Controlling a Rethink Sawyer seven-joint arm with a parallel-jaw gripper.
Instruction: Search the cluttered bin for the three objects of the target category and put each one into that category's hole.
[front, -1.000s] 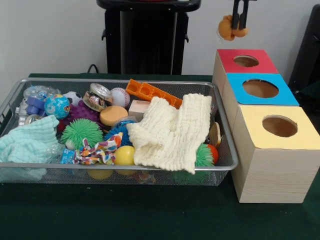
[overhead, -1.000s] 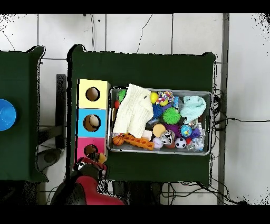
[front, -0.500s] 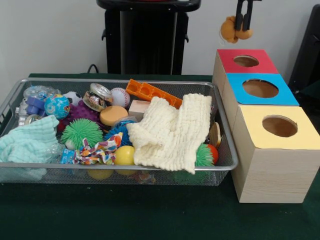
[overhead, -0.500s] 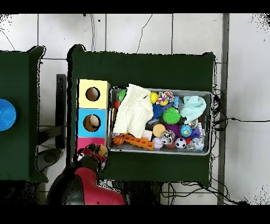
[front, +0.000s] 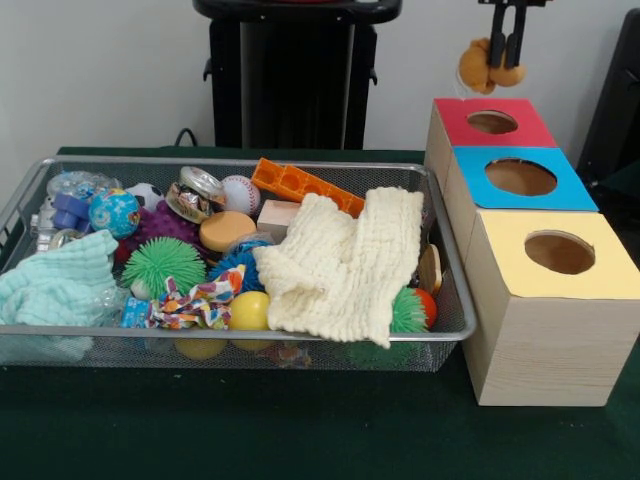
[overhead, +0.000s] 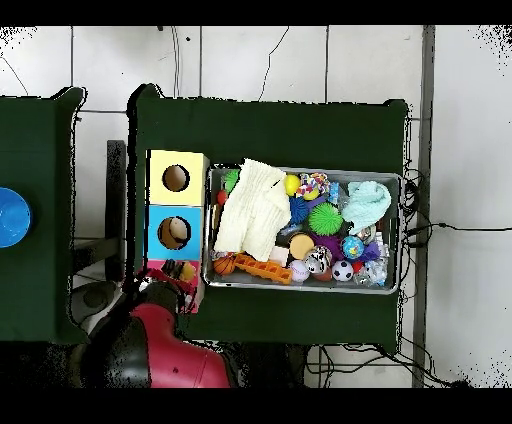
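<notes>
Pinched in the tool (front: 508, 58), an orange soft toy (front: 484, 66) hangs above the red box's hole (front: 492, 122), slightly off-centre. Best to centre it over that opening, lower, then release. Beside the boxes, the wire bin (front: 452, 265) sits on the tabletop (front: 300, 430).

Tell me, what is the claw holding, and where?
The claw pinches a small orange soft toy at its middle, above the red box.

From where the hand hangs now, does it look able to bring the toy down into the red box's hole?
Probably yes. The hand, shut on the orange toy, hangs above the red box's hole, a little toward the front. Only open air shows between them.
</notes>
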